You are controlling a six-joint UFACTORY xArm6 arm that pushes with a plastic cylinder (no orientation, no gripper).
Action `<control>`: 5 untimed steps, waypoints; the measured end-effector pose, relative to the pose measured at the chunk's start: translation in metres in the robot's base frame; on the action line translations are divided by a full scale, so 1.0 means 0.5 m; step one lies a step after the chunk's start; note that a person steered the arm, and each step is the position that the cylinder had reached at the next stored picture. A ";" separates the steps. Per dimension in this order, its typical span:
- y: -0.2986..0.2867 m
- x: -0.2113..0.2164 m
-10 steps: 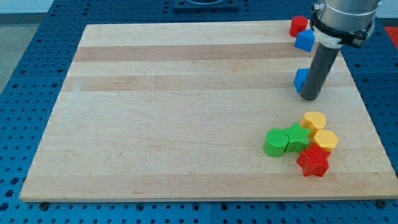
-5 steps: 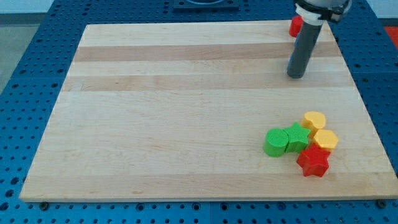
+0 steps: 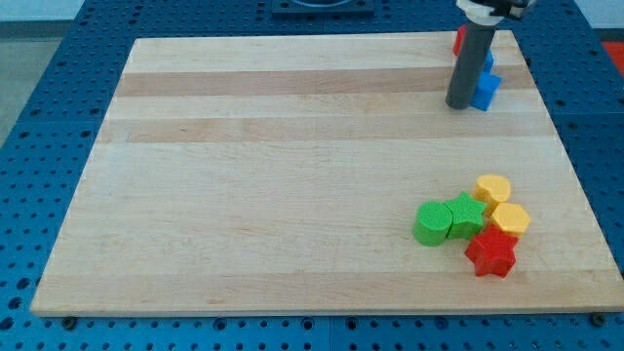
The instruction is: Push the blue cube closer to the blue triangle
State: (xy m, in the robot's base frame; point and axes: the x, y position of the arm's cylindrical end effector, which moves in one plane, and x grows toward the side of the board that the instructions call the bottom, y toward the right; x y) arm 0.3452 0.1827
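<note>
The blue cube (image 3: 486, 90) lies near the top right corner of the wooden board (image 3: 292, 175). My tip (image 3: 456, 105) rests on the board just left of the cube, touching or nearly touching it. The blue triangle (image 3: 489, 60) sits just above the cube, mostly hidden behind my rod, with only a sliver showing. The cube and triangle look close together or touching; I cannot tell which.
A red block (image 3: 456, 40) peeks out left of the rod at the board's top edge. At the lower right is a cluster: a green cylinder (image 3: 432, 222), a green block (image 3: 468, 214), two yellow blocks (image 3: 493, 188) (image 3: 510, 218) and a red star (image 3: 490, 253).
My tip has moved toward the view's top and slightly left. The blue cube has slid up with it, from mid-right of the board to just below the blue triangle.
</note>
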 end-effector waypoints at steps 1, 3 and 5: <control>0.008 0.000; 0.016 0.000; -0.037 0.044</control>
